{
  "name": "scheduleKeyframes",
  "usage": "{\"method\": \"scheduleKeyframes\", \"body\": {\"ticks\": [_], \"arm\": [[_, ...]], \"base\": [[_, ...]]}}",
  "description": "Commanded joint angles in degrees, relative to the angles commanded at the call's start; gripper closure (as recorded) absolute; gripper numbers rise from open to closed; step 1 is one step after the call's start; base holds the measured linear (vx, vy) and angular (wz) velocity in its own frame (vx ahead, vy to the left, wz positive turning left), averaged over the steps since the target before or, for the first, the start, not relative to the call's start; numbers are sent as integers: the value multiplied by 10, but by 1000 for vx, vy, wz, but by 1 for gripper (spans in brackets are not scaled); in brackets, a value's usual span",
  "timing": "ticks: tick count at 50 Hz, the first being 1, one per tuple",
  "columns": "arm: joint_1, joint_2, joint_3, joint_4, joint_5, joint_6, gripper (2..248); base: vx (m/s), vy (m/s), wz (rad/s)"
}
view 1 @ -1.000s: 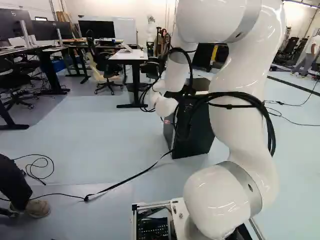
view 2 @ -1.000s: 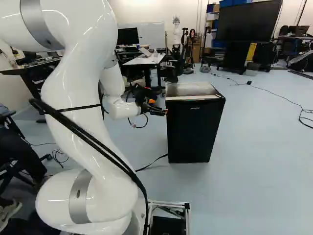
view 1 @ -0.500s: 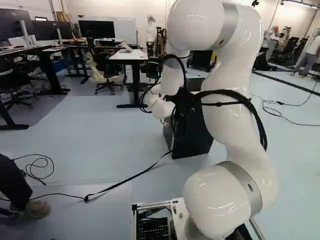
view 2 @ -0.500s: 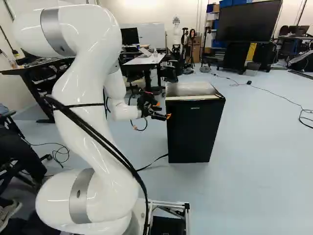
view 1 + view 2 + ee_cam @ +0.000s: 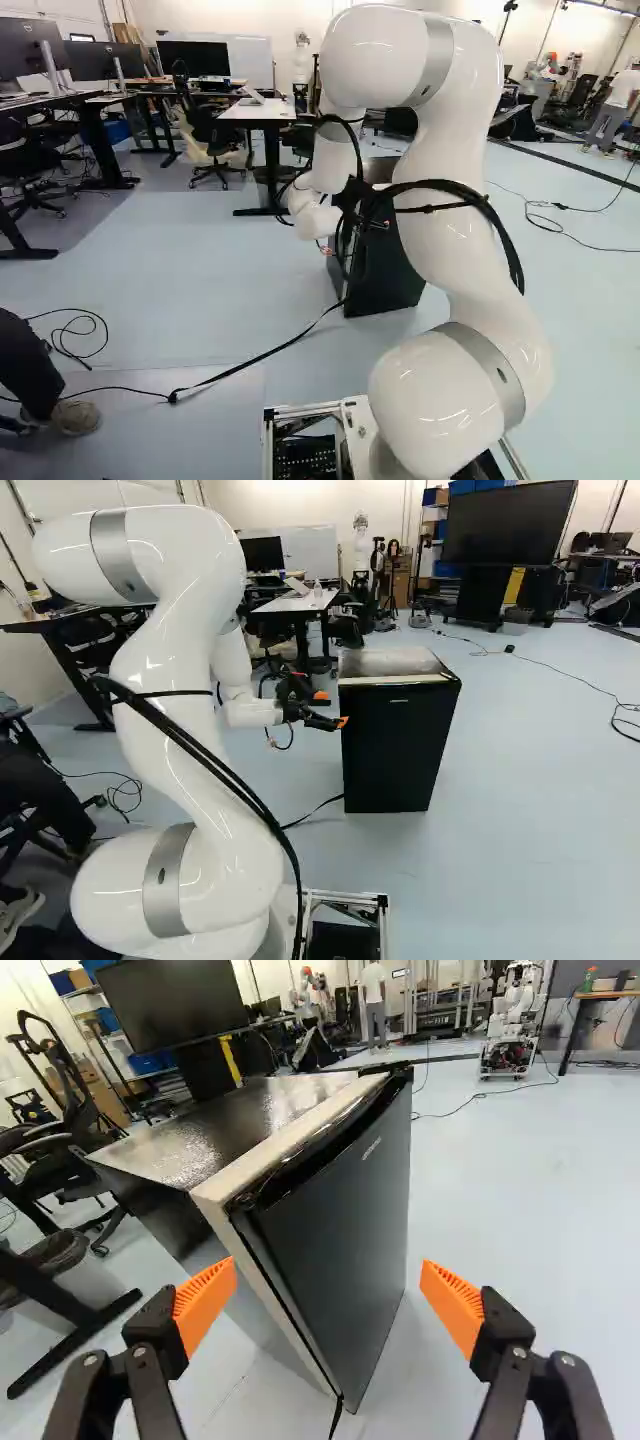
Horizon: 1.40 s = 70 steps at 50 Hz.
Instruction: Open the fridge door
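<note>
Moved: since 1.0 s ago, the upper part of the white arm (image 5: pixel 165 680) has come lower and shifted left in the left base view, right in the right base view; the claw (image 5: pixel 331 709) sits a little lower in the right base view, carried by the arm
Base: unmoved, the room lies as before in both base views
Claw: open, its 2 fingers wide apart, with the orange pads (image 5: pixel 205 1305) facing each other; nothing gripped
Fridge: black, upright on the floor (image 5: pixel 540 810), right of centre in the right base view and partly behind the arm in the left base view
Door: closed on the fridge (image 5: pixel 392 750); in the wrist view the dark door (image 5: pixel 345 1215) lies ahead, seen between the 2 pads, running along a pale front edge (image 5: pixel 295 1138)
Reach: in the right base view, 1 fingertip overlaps the fridge's left edge, below its top; whether it touches, I cannot tell
Floor: 1 black strap (image 5: pixel 290 345) runs to the fridge's foot, at the middle of the left base view
Leg: a person's leg (image 5: pixel 28 370) and shoe (image 5: pixel 75 417), lower left of the left base view
Far: 1 large screen (image 5: pixel 508 522), upper right of the right base view; another robot (image 5: pixel 515 1015) well beyond the door in the wrist view
</note>
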Motion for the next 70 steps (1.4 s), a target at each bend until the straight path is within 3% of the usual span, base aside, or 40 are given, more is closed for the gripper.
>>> {"method": "scheduleKeyframes", "body": {"ticks": [24,39,61,70], "arm": [[28,-25,-40,19,8,0,3],[23,-48,-78,19,8,0,3],[17,-51,-84,19,8,0,3],[17,-51,-84,19,8,-33,3]], "base": [[0,0,0],[0,0,0],[0,0,0],[0,0,0]]}}
